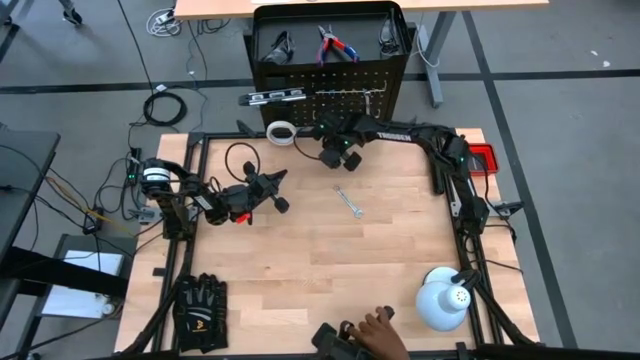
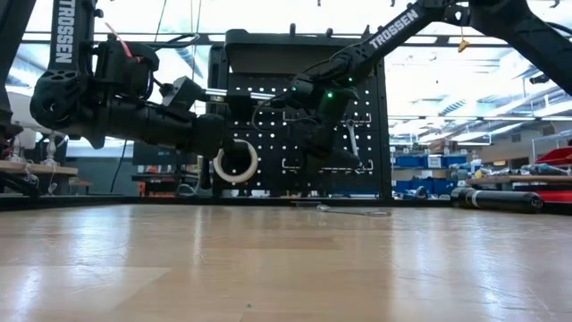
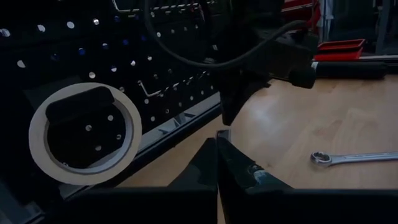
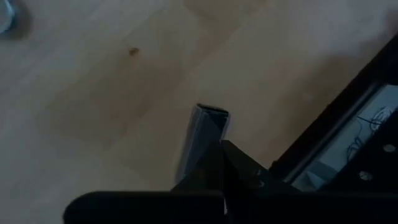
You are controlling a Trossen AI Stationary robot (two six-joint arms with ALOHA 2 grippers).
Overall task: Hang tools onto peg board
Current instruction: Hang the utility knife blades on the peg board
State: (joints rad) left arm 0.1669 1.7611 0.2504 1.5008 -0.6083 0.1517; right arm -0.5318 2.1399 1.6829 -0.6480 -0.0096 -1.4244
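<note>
I am seeing the peg board (image 1: 330, 98) standing upright at the far edge of the bench (image 1: 330, 260), with the red-handled pliers (image 1: 333, 45) lying in its top shelf and the silver level bar (image 1: 272, 96) hanging across its upper left. The white tape roll (image 1: 281, 132) is hanging on the board's lower left. One silver wrench (image 1: 348, 201) is lying flat on the bench, well apart from the board.

My right gripper (image 1: 334, 154) is hovering just in front of the board, fingers pressed together and holding nothing. My left gripper (image 1: 274, 190) is sitting over the bench left of the wrench, fingers likewise closed and empty.

A person's hand (image 1: 378, 330) is resting at the near edge, between the black gloves (image 1: 199, 312) and the white dome lamp (image 1: 443, 300).
</note>
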